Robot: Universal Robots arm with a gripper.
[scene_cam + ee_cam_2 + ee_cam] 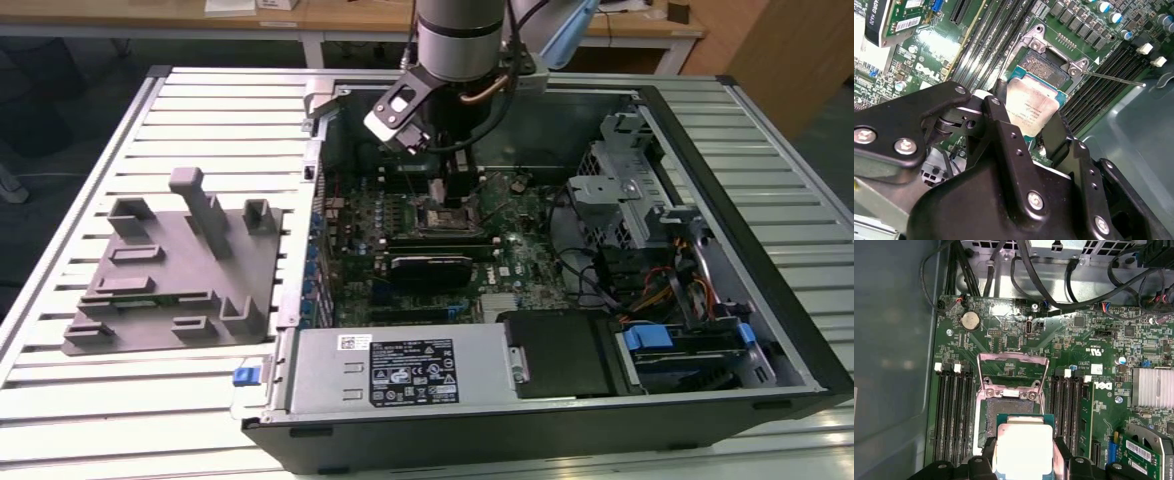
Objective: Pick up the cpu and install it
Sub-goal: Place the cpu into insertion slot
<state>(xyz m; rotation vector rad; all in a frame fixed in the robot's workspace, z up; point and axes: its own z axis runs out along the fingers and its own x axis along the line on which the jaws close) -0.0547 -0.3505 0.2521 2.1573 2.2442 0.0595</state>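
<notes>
Slatted metal makes up the table [80, 150], with bare slats open along its edge at the exterior view's left. On it, toward that side, stands the grey fixture [174, 270] with its upright blocks, just beside the open computer case [534, 425] but apart from the arm.

Inside the case the motherboard [521, 240] lies flat, walled in by the case sides, with the power supply [400, 370] along the near edge. The tool [438, 188] hangs from the arm over the middle of the board, with free room around it there.

In both wrist views the tool [1026, 120] [1023, 457] has its two black fingers [985, 452] pressed against opposite edges of the cpu [1031, 107] [1023, 447], silver top facing up. The cpu sits over one edge of the socket [1009, 412] [1046, 67]; whether they touch I cannot tell. The socket's metal frame [1013, 372] is swung open beyond it, and a thin lever [1114, 79] juts outward. Memory slots [951, 410] flank the socket closely.

Toward the exterior view's right, metal drive cages [627, 180] and loose cables crowd the case.
</notes>
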